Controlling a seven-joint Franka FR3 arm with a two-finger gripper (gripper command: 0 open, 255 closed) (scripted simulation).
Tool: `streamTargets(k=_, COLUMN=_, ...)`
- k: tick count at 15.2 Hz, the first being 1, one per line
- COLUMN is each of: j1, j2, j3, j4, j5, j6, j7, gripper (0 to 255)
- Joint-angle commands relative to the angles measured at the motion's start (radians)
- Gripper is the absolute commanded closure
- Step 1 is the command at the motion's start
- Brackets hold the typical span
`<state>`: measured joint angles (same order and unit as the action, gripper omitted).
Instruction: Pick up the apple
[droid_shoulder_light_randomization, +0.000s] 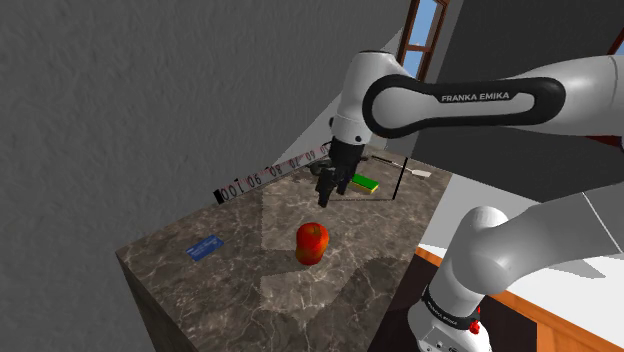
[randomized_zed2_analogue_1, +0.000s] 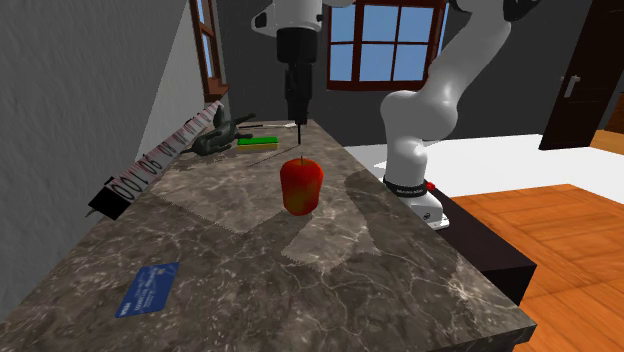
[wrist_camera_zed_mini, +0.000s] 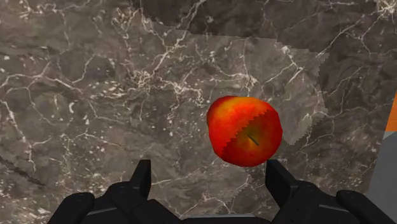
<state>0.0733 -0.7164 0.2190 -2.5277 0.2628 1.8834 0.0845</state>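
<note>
The apple is bright red, shading to orange and yellow in patches. The counter is dark grey-brown marble laced with thin white veins. The jaws are plain black. The arm is white with dark joints and white lettering. A card is blue, a flat strip is bright green, and the ruler is pale with black numerals. The floor is orange wood.
</note>
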Motion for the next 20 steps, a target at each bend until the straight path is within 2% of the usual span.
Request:
streamTargets(k=1, j1=0.01, j2=0.043, j3=0.034, j4=-0.007, j5=0.031, j6=0.068, j7=0.033, gripper=0)
streamTargets(k=5, j1=0.027, j2=0.146, j3=0.107, j4=-0.006, j5=0.082, j6=0.204, j7=0.097, gripper=0)
streamTargets(k=13, j1=0.033, j2=0.189, j3=0.128, j4=-0.08, j5=0.104, j6=0.321, j7=0.083, gripper=0)
streamTargets(k=15, j1=0.033, j2=0.189, j3=0.128, j4=-0.08, j5=0.104, j6=0.321, j7=0.083, gripper=0)
streamTargets(k=16, j1=0.033, j2=0.187, j3=0.127, j4=-0.081, j5=0.104, j6=0.32, j7=0.082, gripper=255)
streamTargets(k=20, j1=0.033, j2=0.186, j3=0.127, j4=-0.08, j5=0.104, j6=0.318, j7=0.083, gripper=255)
